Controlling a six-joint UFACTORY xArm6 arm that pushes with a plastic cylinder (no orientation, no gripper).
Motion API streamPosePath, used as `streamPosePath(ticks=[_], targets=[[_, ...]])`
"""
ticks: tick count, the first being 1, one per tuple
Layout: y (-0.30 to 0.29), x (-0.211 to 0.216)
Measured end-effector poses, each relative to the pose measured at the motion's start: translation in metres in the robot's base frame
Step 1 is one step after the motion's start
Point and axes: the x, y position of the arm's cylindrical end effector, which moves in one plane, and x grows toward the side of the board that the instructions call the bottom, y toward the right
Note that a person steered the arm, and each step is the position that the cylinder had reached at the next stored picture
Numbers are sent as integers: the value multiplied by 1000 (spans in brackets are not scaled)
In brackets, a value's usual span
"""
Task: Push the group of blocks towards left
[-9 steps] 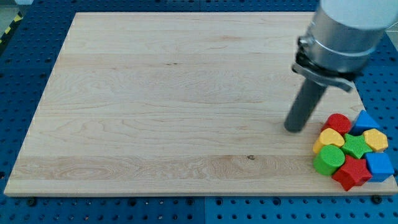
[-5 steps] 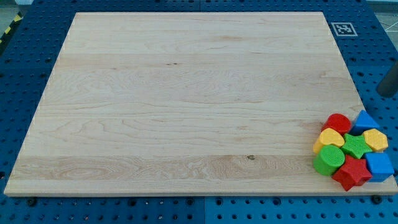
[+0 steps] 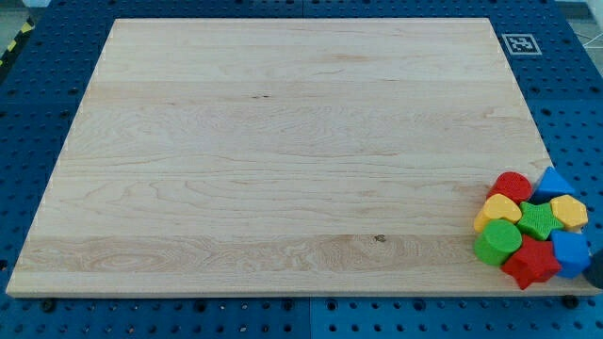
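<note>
A tight group of blocks sits at the board's bottom right corner. It holds a red cylinder [image 3: 512, 185], a blue triangle [image 3: 552, 181], a yellow heart [image 3: 498, 207], a second yellow block [image 3: 569, 211], a green star [image 3: 539, 221], a green cylinder [image 3: 497, 242], a red star [image 3: 530, 263] and a blue block [image 3: 569, 251]. A dark shape at the view's right edge, just right of the blue block, looks like my rod. Its tip [image 3: 596, 278] is barely in view, and I cannot tell whether it touches the block.
The wooden board [image 3: 283, 151] lies on a blue perforated table. A small black-and-white marker tag [image 3: 519, 43] sits at the board's top right corner. The block group lies close to the board's right and bottom edges.
My rod left the board just left of the group, swung out past the view's right edge, and now shows low at the right edge beside the blue block. The blue block and, slightly, the red star have shifted a little to the left.
</note>
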Motion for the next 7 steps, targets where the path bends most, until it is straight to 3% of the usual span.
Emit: streamPosePath(ticks=[1,3,5,7], targets=[[-79,2],[-168,-7],[-165,-38],[-179,3]])
